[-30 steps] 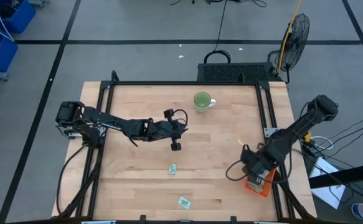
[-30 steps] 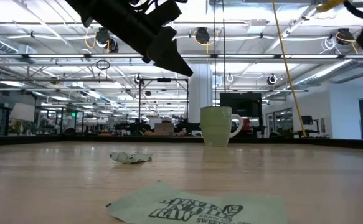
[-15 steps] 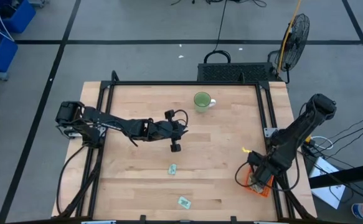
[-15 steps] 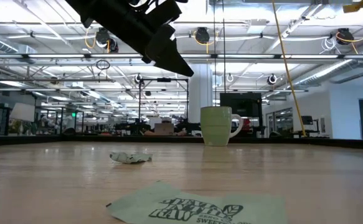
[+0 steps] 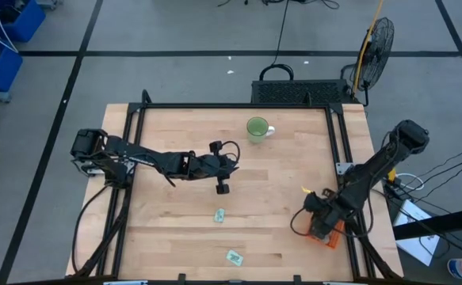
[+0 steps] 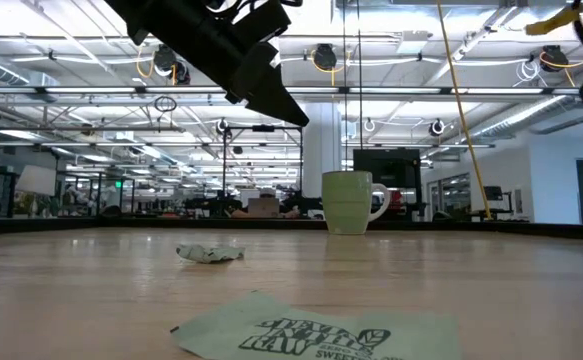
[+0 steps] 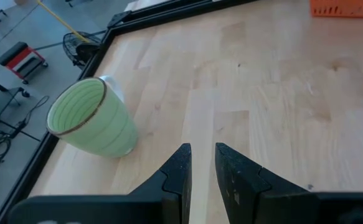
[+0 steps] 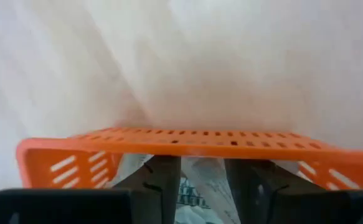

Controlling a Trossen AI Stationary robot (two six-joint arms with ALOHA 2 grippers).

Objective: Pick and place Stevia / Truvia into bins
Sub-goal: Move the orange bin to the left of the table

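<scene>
The orange tray [image 5: 334, 237] sits at the table's near right corner. My right gripper [image 5: 320, 227] hangs over it, pointing steeply down. In the right wrist view it [image 8: 201, 169] is open, with its fingers reaching below the tray's rim [image 8: 187, 142]. Pale sachets [image 8: 200, 190] lie in the tray between them; I cannot tell whether the fingers touch them. Two more sachets lie flat on the wood, one [image 5: 219, 214] mid-table and one [image 5: 234, 256] near the front edge. My left gripper [image 5: 223, 187] hovers mid-table, its fingers [image 7: 180, 171] slightly apart and holding nothing.
A green mug [image 5: 256, 128] stands upright toward the far edge, ahead of my left gripper in the left wrist view [image 7: 91, 118]. A black frame rail [image 5: 343, 142] runs along the table's right side near the tray. Bare wood lies between the two arms.
My right gripper has gone down toward the orange tray and tipped more steeply downward, shifting slightly toward the table's left. The left arm and the sachets on the table have kept still.
</scene>
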